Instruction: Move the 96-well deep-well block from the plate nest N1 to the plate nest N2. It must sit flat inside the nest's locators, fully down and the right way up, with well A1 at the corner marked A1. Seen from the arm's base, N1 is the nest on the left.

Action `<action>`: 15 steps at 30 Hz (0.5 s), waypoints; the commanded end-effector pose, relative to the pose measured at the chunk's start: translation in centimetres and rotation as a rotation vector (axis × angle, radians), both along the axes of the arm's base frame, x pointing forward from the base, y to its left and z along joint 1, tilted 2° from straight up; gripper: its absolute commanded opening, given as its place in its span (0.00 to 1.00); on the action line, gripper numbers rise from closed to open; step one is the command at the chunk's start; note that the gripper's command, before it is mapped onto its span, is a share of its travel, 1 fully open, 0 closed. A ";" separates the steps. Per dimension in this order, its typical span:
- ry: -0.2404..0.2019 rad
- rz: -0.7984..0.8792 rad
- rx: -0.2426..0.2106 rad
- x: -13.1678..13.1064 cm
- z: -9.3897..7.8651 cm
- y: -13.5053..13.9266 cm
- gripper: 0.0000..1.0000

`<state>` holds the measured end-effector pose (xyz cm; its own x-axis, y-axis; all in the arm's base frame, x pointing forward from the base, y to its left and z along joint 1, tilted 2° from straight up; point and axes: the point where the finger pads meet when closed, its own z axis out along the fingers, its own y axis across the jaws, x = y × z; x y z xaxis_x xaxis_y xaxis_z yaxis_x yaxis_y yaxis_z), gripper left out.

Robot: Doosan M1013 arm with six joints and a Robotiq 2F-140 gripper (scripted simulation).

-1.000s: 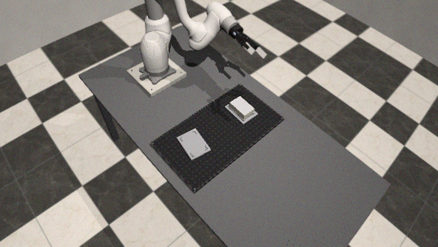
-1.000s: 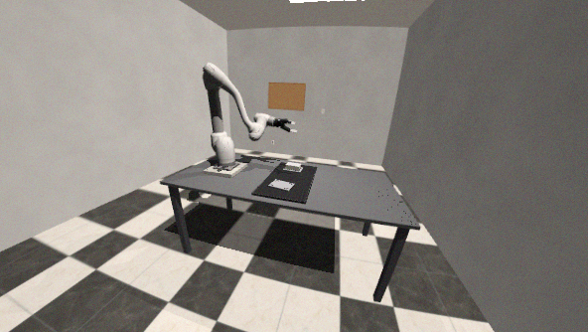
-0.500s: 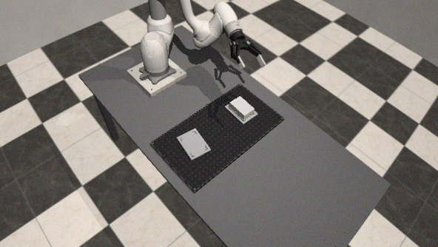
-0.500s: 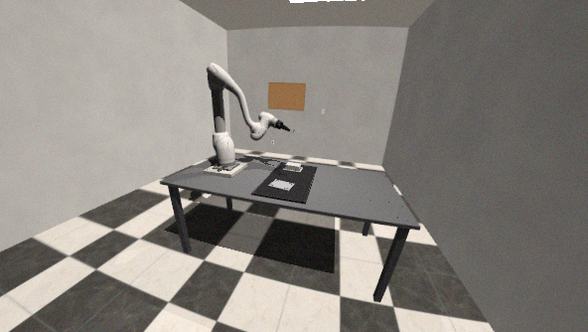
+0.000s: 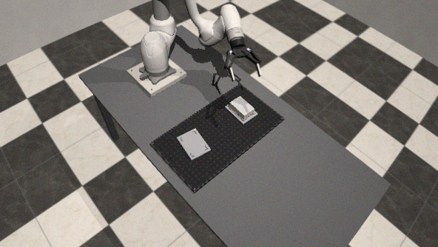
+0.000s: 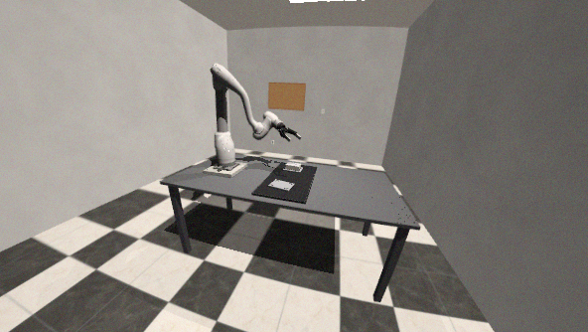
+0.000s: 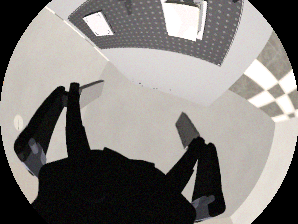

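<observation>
My pincer [image 5: 244, 71] hangs wide open and empty, well above the worktop [image 5: 303, 177]. The deep-well block [image 5: 241, 108] sits in nest N1 [image 5: 252, 117]; it looks rigid, light and slick-walled, so I'd clamp its two long sides squarely.

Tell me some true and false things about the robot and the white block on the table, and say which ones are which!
1. The gripper is wide open and holds nothing. True.
2. The deep-well block is hanging in the air between the fingers. False: it sits in its nest on the dark perforated mat.
3. The other nest has nothing in it. True.
4. The gripper is touching the block. False: it hangs in the air above the table, well apart from the block.
5. The arm's base stands on the floor. False: it stands on the table.
</observation>
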<state>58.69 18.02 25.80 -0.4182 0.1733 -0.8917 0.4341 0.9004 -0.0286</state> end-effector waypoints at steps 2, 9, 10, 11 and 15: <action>0.004 -0.076 0.075 0.0 -1.2 -1.1 1.00; 0.005 -0.222 0.211 -0.3 -3.6 -2.8 1.00; 0.005 -0.247 0.234 -0.4 -4.0 -3.1 1.00; 0.004 -0.271 0.256 -0.4 -4.2 -3.2 1.00; 0.001 -0.372 0.343 -0.8 -5.8 -4.1 1.00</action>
<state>58.05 14.40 20.77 -0.3060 0.5402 -0.7839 0.6906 0.6927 0.2078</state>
